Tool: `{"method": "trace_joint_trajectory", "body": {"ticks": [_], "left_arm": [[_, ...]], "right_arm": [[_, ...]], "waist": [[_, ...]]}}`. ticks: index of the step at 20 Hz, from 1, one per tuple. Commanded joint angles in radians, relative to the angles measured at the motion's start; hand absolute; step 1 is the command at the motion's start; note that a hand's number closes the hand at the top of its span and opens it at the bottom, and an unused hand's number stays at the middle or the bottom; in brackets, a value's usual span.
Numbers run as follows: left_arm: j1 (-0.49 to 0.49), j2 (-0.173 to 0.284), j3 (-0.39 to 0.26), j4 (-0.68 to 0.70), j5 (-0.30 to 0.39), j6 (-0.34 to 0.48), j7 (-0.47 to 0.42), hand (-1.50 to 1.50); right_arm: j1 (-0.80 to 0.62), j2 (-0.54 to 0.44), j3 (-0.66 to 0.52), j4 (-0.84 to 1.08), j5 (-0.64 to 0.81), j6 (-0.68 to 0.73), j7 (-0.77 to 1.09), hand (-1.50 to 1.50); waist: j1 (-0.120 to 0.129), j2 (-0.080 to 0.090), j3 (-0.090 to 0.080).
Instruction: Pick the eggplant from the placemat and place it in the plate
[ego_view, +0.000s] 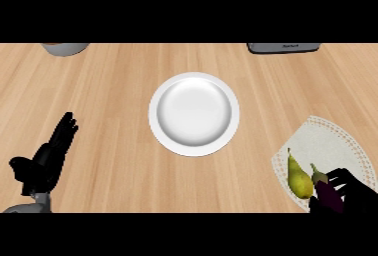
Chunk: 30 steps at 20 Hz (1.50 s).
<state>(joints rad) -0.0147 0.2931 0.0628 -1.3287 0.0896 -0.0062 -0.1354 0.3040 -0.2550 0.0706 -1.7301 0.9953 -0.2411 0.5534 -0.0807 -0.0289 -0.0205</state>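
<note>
eggplant (325, 189): on the placemat (328, 145), beside a pear (297, 176)
right hand (353, 192): fingers curled round the eggplant
left hand (46, 157): resting, fingers straight
plate (194, 114): white, mid-counter

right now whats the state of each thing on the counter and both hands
plate: empty, mid-counter
eggplant: on the placemat, right hand's fingers curled round it
pear: lying on the placemat, untouched
placemat: flat, at the right edge
right hand: shut on the eggplant
left hand: open, resting at the left
</note>
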Motion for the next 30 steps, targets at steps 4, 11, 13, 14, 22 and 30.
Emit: {"method": "trace_joint_trajectory", "body": {"ticks": [4, 11, 13, 14, 22, 30], "left_arm": [[0.013, -0.014, -0.02, -0.026, -0.019, 0.008, -0.009, 0.0], [-0.027, -0.008, -0.016, 0.035, -0.011, -0.03, -0.034, 0.0], [-0.019, -0.01, -0.031, -0.035, -0.002, -0.037, 0.013, 0.0], [-0.005, -0.036, -0.055, -0.017, -0.039, -0.009, -0.01, 0.0], [-0.054, -0.038, -0.031, -0.032, -0.018, -0.025, 0.029, 0.0], [-0.115, -0.034, -0.02, 0.023, -0.026, -0.029, 0.043, 0.0]], "right_arm": [[0.192, 0.174, 0.267, -0.409, 0.344, -0.038, 0.228, 1.5], [0.202, 0.252, 0.544, -0.668, 0.799, 0.068, 0.364, 1.5], [0.134, 0.253, 0.657, -0.639, 0.916, 0.115, 0.478, 1.5], [0.079, 0.254, 0.703, -0.658, 0.924, 0.178, 0.516, 1.5], [-0.357, 0.255, 0.713, -0.487, 0.818, 0.417, 0.766, 1.5], [-0.66, 0.255, 0.512, -0.176, 0.499, 0.269, 0.785, 1.5]], "waist": [[0.031, 0.013, 0.013], [0.055, 0.023, 0.014], [0.076, 0.023, 0.016], [0.08, 0.026, 0.017], [0.097, 0.031, 0.019], [0.107, 0.039, 0.02]]}}
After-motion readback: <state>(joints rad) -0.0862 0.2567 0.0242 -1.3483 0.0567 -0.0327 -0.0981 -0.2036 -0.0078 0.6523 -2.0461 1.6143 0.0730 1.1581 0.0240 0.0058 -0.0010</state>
